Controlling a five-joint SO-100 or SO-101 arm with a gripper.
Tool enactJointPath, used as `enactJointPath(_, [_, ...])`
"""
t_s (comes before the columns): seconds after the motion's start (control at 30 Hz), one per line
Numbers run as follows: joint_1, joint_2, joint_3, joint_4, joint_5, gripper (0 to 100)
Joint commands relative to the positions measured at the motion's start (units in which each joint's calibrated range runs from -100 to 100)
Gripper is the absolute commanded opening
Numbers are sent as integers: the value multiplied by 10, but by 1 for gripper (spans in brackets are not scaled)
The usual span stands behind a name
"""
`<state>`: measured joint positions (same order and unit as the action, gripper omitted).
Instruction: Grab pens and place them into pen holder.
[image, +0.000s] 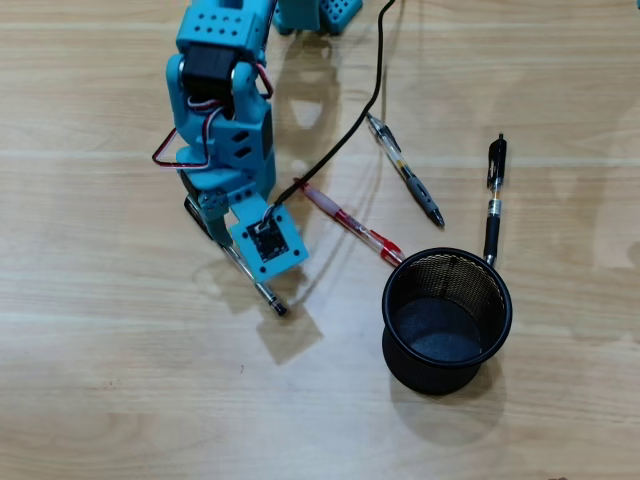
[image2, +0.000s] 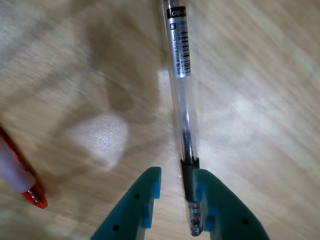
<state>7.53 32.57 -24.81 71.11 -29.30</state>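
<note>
The claw (image2: 177, 187) stands part open astride the clear pen (image2: 183, 115); the pen holder (image: 446, 322) is empty.

In the overhead view the arm (image: 225, 130) is covering part of the clear pen (image: 262, 291), and the pen holder (image: 447, 318) is by the red pen's (image: 350, 222) clip end. In the wrist view the frame's edges are cutting off the red pen (image2: 20, 180) and the clear pen's (image2: 181, 75) top.
</note>
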Motion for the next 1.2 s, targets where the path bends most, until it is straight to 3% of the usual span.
enactJointPath(0.0, [8, 32, -100, 64, -4, 8])
enactJointPath(0.23, [1, 71, -177, 85, -4, 20])
enactJointPath(1.17, [-9, 148, -172, 89, -16, 17])
